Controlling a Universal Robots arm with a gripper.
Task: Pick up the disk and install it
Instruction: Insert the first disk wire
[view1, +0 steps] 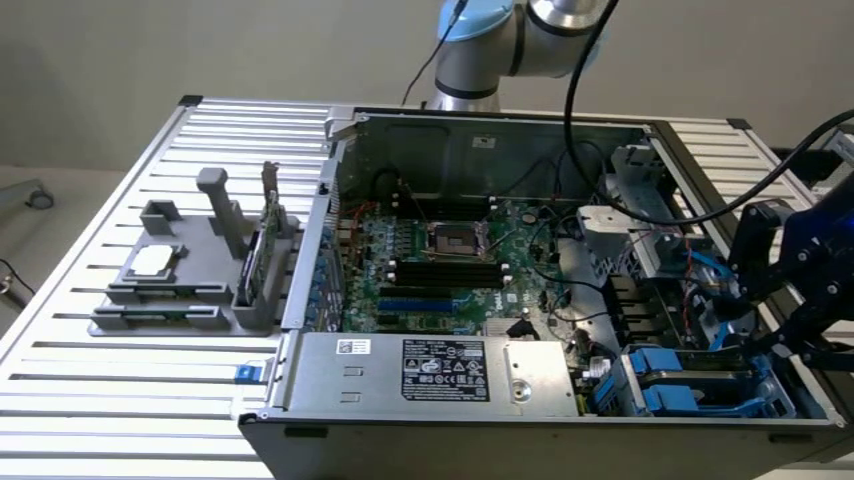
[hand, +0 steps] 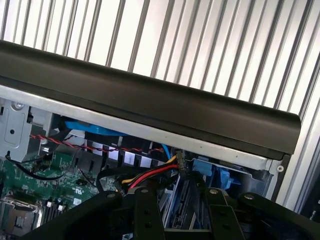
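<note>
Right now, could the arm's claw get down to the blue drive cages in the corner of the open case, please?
Probably yes: the claw hangs just above the blue drive cages, and the case has its side off. Loose cables beside them could snag it.

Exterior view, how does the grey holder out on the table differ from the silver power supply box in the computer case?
The grey holder stands on the slatted table outside the computer case, matte, with upright posts. The power supply lies inside it, shiny metal, flat-topped, with a printed label. Both are greyish and blocky.
</note>
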